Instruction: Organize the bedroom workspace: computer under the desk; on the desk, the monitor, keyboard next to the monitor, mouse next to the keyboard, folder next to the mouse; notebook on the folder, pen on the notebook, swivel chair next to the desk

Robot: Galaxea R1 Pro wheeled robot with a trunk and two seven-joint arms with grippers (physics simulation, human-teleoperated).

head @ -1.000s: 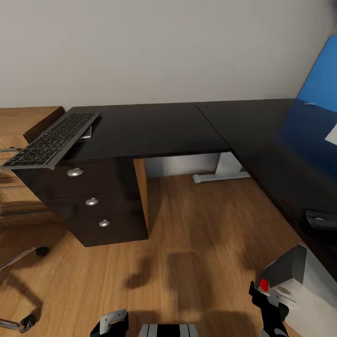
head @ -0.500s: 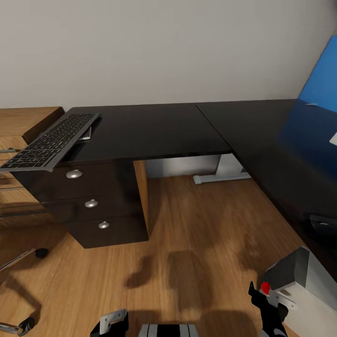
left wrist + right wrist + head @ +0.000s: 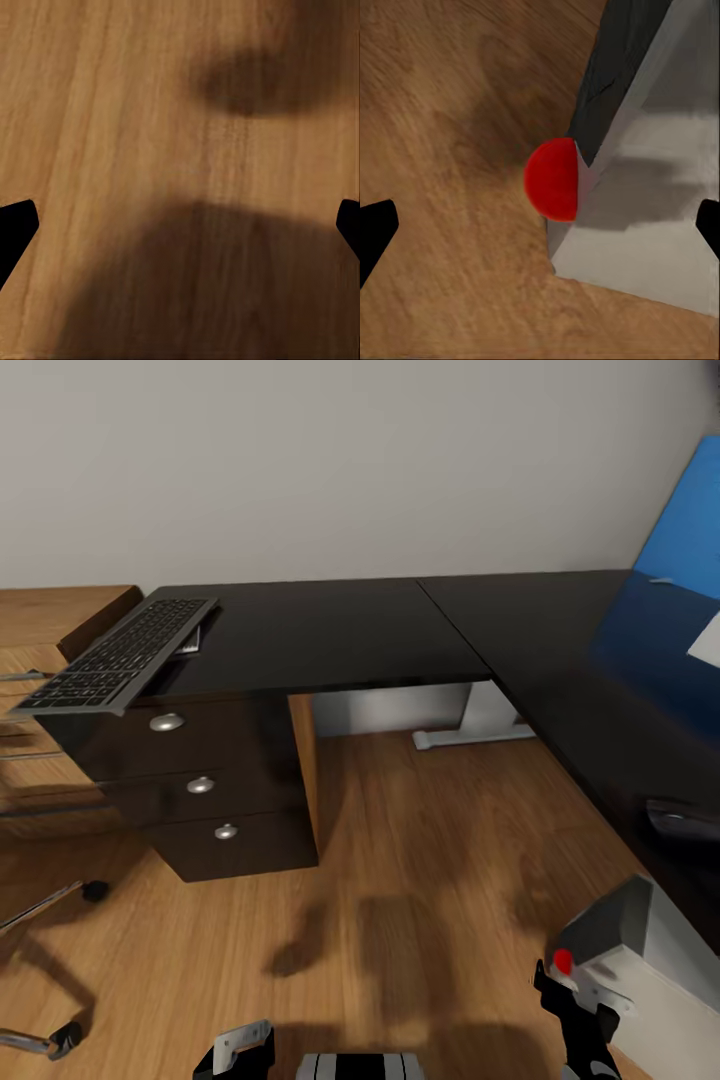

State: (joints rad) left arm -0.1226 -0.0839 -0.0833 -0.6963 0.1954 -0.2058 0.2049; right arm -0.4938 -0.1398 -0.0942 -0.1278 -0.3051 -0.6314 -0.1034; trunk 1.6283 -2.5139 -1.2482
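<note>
left gripper [image 3: 180, 225]: fingers spread wide, just wood floor [image 3: 112, 90] under it
right gripper [image 3: 540, 225]: spread apart too, grey-white box [image 3: 645, 195] corner with the red dot between the fingertips

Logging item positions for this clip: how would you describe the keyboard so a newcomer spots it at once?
Start at the long black-topped desk and follow it to the end above the dark drawers with round silver knobs. The keyboard lies at that corner, jutting past the edge; it is the flat dark slab with rows of keys.
</note>
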